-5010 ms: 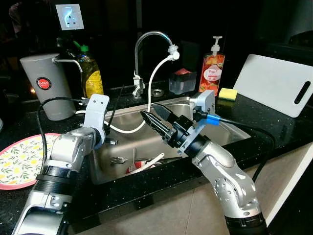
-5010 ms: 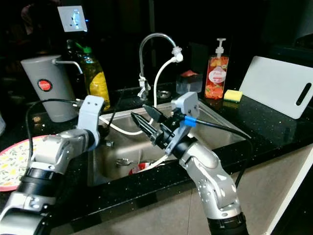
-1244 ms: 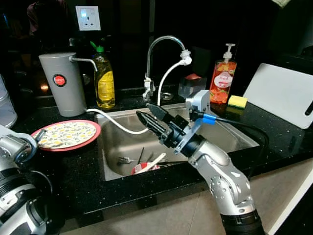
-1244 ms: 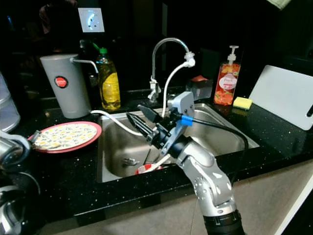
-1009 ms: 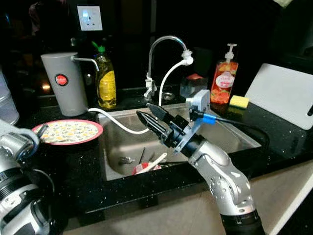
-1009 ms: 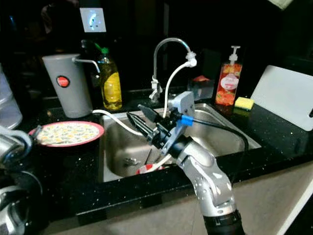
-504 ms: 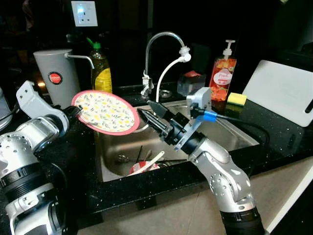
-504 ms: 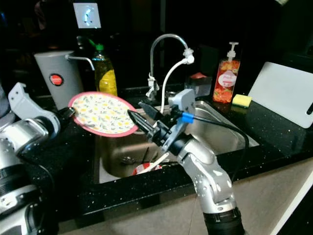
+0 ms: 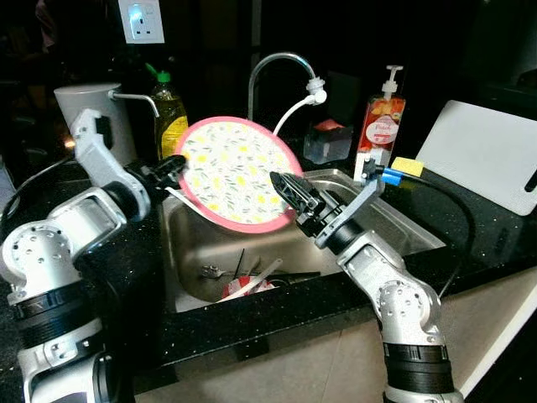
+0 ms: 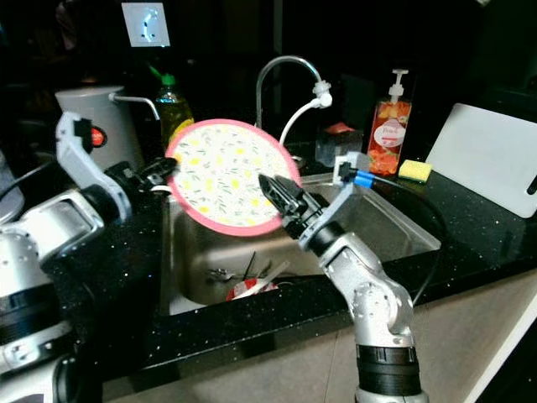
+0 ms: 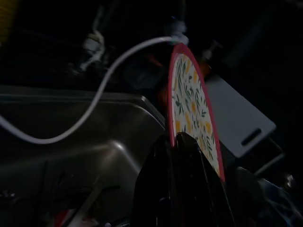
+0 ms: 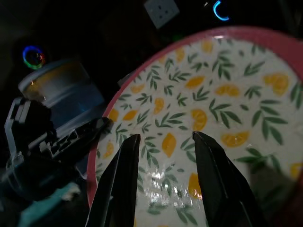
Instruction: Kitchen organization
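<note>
Left gripper [image 9: 172,167] clamps plate [image 9: 237,173] rim, upright, frame centre above sink [image 9: 394,220]. Right gripper [image 9: 285,186], jaws apart, apparently near plate face.

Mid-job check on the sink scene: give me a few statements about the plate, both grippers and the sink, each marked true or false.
1. The left gripper holds the floral plate by its rim. True.
2. The plate lies flat on the counter. False: it is tilted up over the sink.
3. The right gripper is shut on the plate. False: its fingers are open, pointing at the plate's face.
4. Utensils lie in the sink. True.
5. The cutting board is in the sink. False: it leans at the counter's right end.
</note>
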